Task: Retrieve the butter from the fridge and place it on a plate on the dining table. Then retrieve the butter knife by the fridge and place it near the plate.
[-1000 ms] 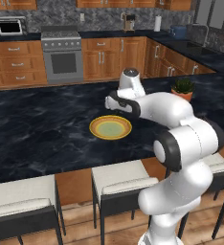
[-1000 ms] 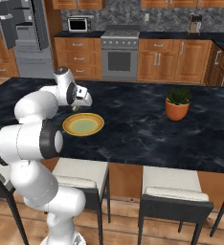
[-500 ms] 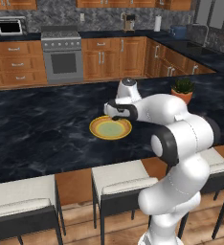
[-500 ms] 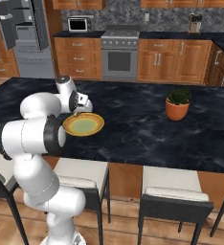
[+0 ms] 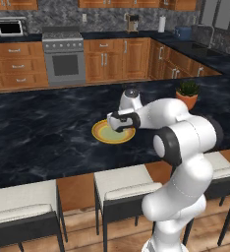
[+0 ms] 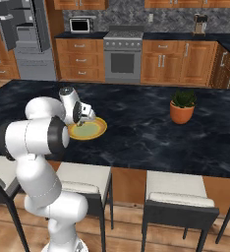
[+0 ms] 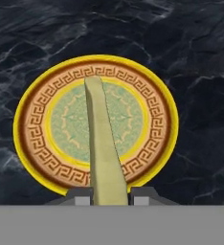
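Black marble veined with white runs the length of the dining table (image 5: pixel 48 133), glossy and hard, with white-cushioned stools (image 5: pixel 122 189) tucked along its near edge and wooden cabinets behind. I have the gripper (image 7: pixel 111 195) poised directly over the plate (image 7: pixel 28 119), jaws drawn nearly together and clamped on the butter (image 7: pixel 102 143), a pale yellow-green stick with flat faces and squared edges that juts forward from between the fingertips. From the hand camera it lies across the plate's greenish centre, inside the orange key-pattern band and bright yellow rim. I cannot tell whether the far end touches the plate yet.

I judge this as the placing step of the first half: the butter is out of the fridge (image 6: pixel 23 39) and lined up over its target. Next I would lower gently until it rests on the shallow dish, then part the jaws and lift straight away. Soft butter may cling to a finger, so a slow release seems wise. After that, the knife by the fridge remains.
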You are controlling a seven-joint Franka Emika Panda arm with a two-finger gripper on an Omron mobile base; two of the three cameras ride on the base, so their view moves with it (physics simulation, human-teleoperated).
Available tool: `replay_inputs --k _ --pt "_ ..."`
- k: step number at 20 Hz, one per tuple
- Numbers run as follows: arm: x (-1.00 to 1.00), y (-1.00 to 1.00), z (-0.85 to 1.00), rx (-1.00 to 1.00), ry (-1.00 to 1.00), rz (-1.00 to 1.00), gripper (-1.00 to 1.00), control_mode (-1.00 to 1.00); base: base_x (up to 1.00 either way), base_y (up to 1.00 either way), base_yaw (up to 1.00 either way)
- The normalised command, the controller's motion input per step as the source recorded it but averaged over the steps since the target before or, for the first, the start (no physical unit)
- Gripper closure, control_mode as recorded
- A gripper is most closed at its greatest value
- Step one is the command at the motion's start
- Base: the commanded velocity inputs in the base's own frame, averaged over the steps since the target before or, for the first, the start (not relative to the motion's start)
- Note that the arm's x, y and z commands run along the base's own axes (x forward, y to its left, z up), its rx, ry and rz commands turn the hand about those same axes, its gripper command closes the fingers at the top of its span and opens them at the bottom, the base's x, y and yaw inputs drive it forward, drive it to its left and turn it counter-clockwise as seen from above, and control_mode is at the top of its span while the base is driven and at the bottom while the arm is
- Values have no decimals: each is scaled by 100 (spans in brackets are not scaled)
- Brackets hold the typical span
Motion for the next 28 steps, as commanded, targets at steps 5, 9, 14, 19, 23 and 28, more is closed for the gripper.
replay_inputs --k 5,9,14,19,23,28 --pt "5 0 -38 0 -2 0 100 -100 0 0 0" --pt "10 0 -34 0 0 0 100 -100 0 0 0" --pt "10 0 -28 0 -1 0 100 -100 0 0 0" --pt "7 0 -22 0 -1 0 100 -100 0 0 0" --pt "6 0 -8 0 0 0 100 -100 0 0 0" --pt "13 3 0 0 1 0 100 -100 0 0 0"
